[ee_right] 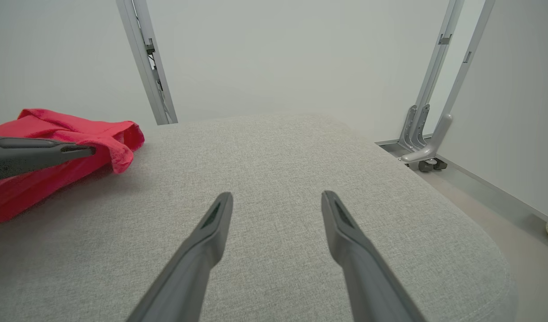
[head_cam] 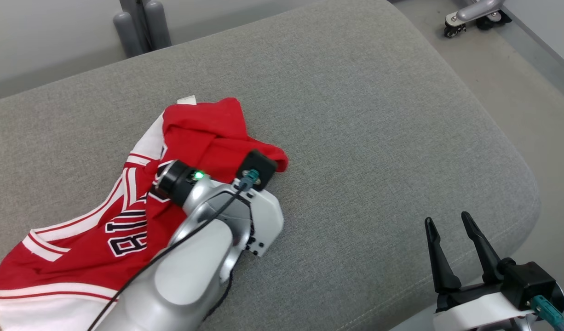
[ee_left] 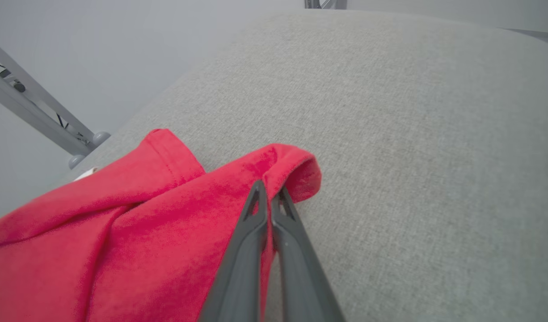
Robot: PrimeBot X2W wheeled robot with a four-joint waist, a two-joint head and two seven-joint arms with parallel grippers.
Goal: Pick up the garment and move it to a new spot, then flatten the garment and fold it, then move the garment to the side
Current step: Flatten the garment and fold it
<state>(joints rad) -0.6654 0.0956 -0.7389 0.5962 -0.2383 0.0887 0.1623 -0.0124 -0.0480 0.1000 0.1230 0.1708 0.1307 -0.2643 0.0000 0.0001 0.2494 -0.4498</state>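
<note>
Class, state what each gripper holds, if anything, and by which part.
The left gripper is shut on the red garment, pinching its rolled hem edge. The right gripper is open, holding nothing.

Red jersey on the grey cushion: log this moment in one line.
left fingers: shut on red-and-white basketball jersey | right fingers: open, off the cloth | grey fabric cushion: jersey crumpled on it
</note>
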